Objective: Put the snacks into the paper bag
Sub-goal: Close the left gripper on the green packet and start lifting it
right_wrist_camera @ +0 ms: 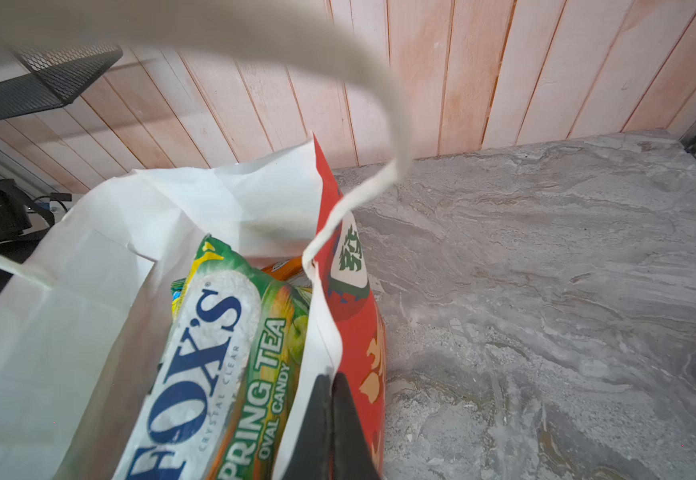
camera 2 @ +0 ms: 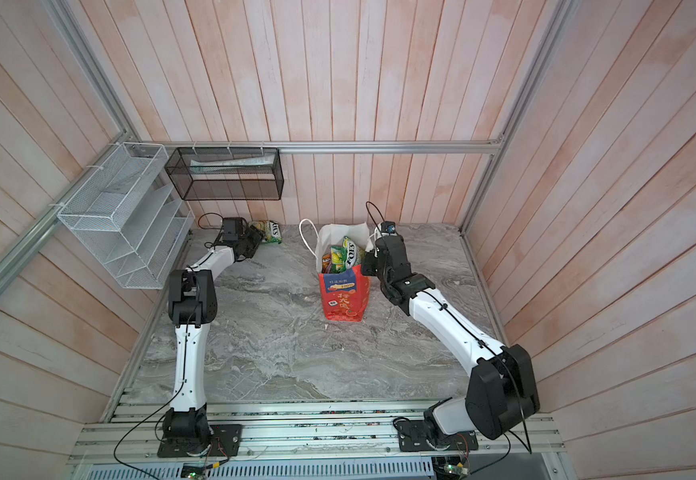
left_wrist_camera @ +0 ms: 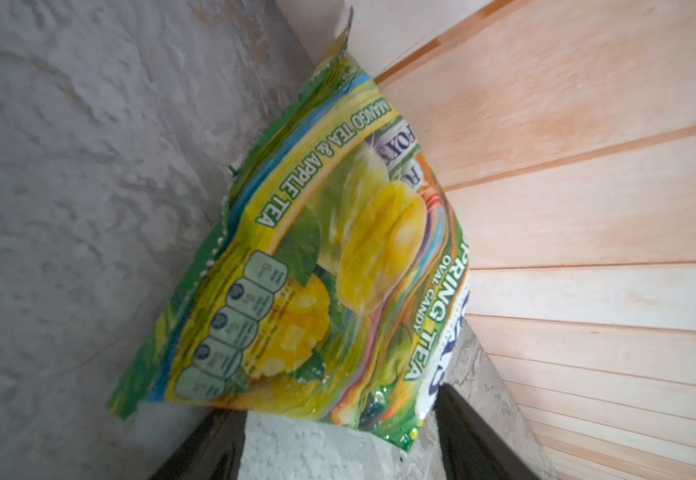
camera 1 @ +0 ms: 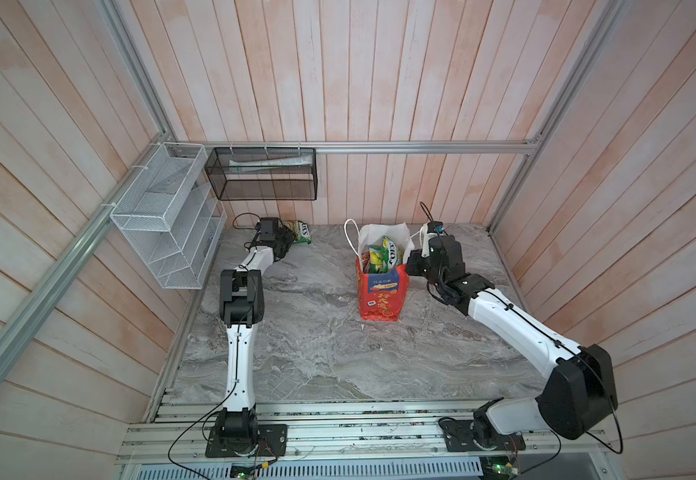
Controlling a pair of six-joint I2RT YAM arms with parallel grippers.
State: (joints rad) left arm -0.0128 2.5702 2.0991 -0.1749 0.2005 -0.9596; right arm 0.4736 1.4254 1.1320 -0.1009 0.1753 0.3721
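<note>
snack packet (left_wrist_camera: 296,270) edge between parted left jaws | right jaws clamp paper bag (right_wrist_camera: 88,324) rim

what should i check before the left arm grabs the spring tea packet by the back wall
1. Spring Tea packet ahead of the left gripper, fingers apart: ok.
2. Packet free to lift: not ok, it leans on the back wall.
3. Right gripper shut on the paper bag rim: ok.
4. Bag upright, mouth open: ok.
5. Room left in the bag: cannot tell; Fox's packets already reach its mouth.
</note>
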